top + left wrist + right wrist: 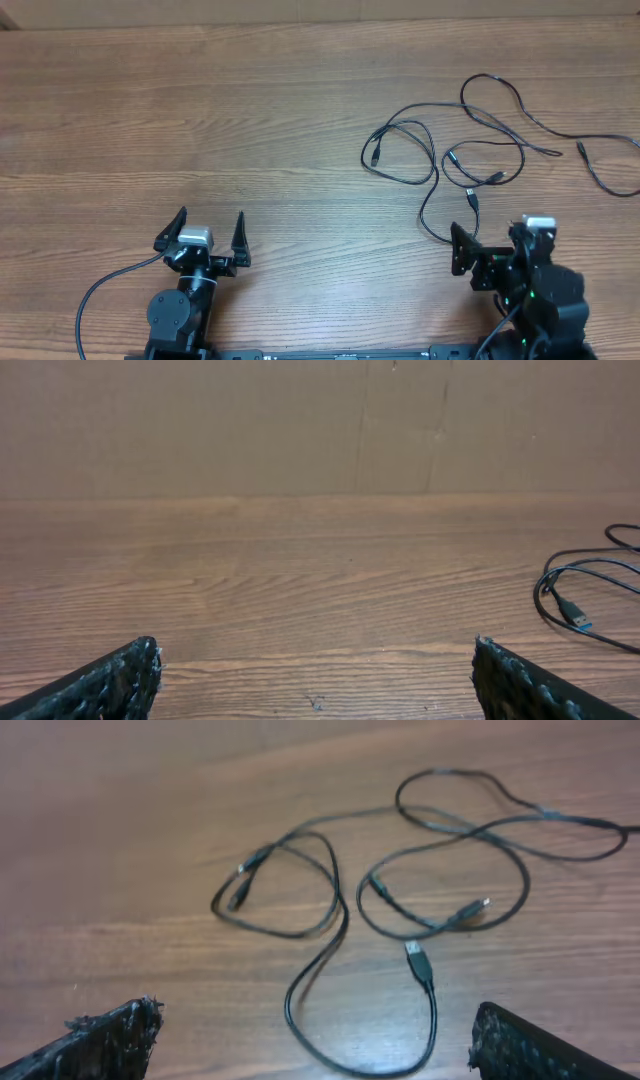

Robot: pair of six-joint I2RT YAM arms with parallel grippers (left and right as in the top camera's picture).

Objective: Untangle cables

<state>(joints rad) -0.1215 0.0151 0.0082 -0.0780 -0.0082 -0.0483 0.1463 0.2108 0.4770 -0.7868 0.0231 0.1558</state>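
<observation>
Lying in loose loops on the desk (300, 100), the cables (488, 143) spread just ahead of the right hand (492, 240), their nearest loop close before its wide-apart, empty fingers. Well to that hand's left, far from the cables, the left hand (211, 222) also stands spread and empty.
</observation>
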